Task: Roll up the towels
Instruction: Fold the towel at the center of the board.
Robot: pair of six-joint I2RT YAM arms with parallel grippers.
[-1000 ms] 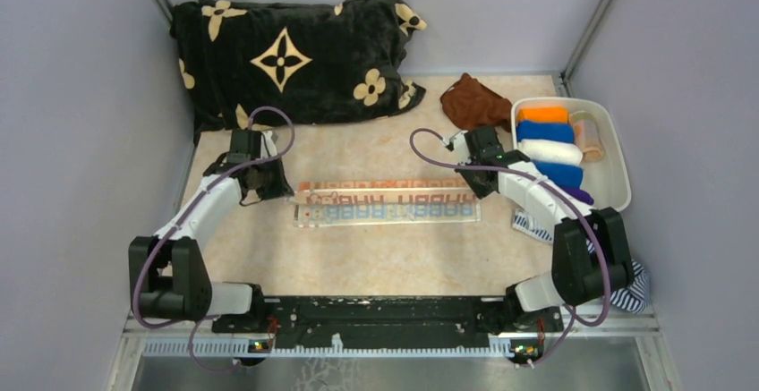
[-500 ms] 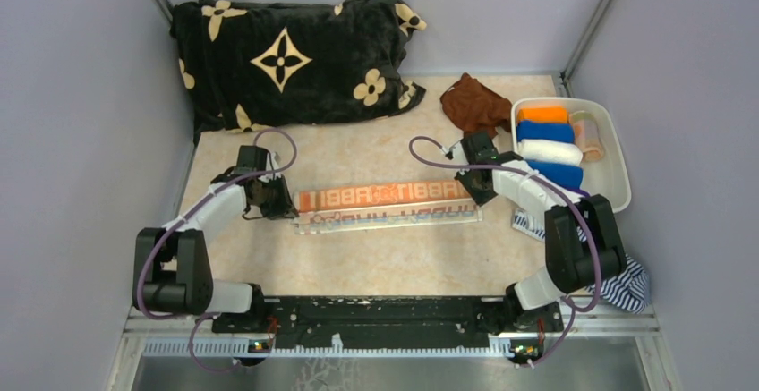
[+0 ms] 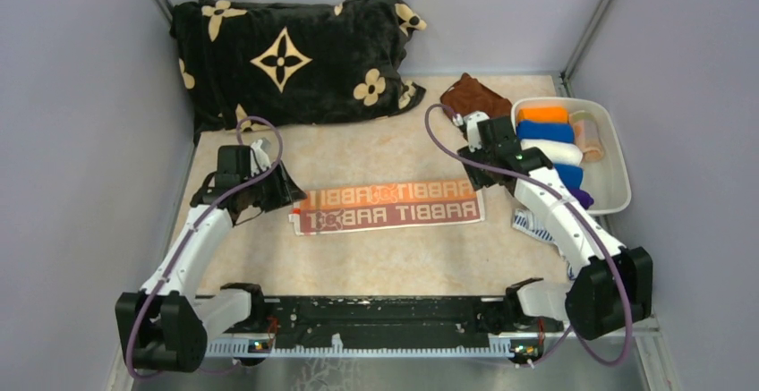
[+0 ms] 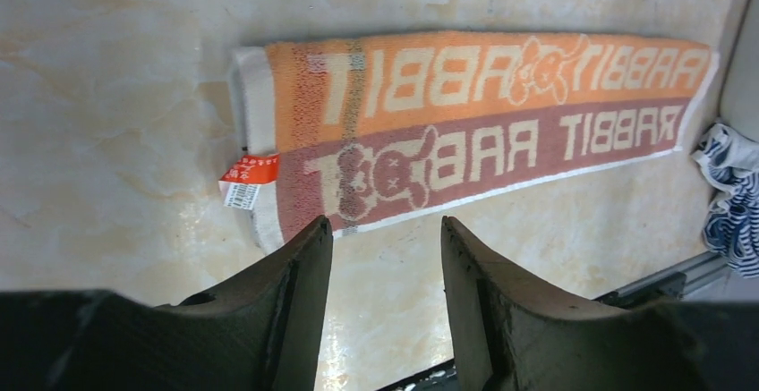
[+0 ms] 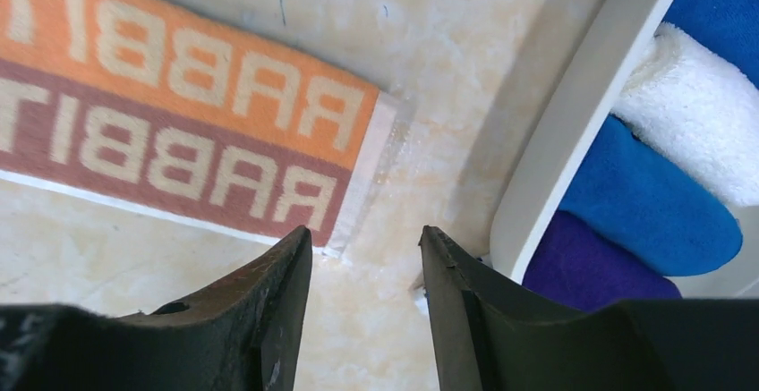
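Orange towel [image 3: 387, 207] lying flat as folded strip, centre of top view. Left gripper [image 4: 385, 234] and right gripper [image 5: 365, 239] hanging spread, empty, near strip ends. Next: pinching one short end squarely, rolling tight, keeping edges aligned (tag [image 4: 251, 169] possibly snagging).

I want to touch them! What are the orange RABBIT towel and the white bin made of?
Orange RABBIT towel: probably soft woven cotton terry, matte; its letters look fuzzy and woven in. White bin: likely hard plastic, smooth and faintly shiny, with a thin straight rim.
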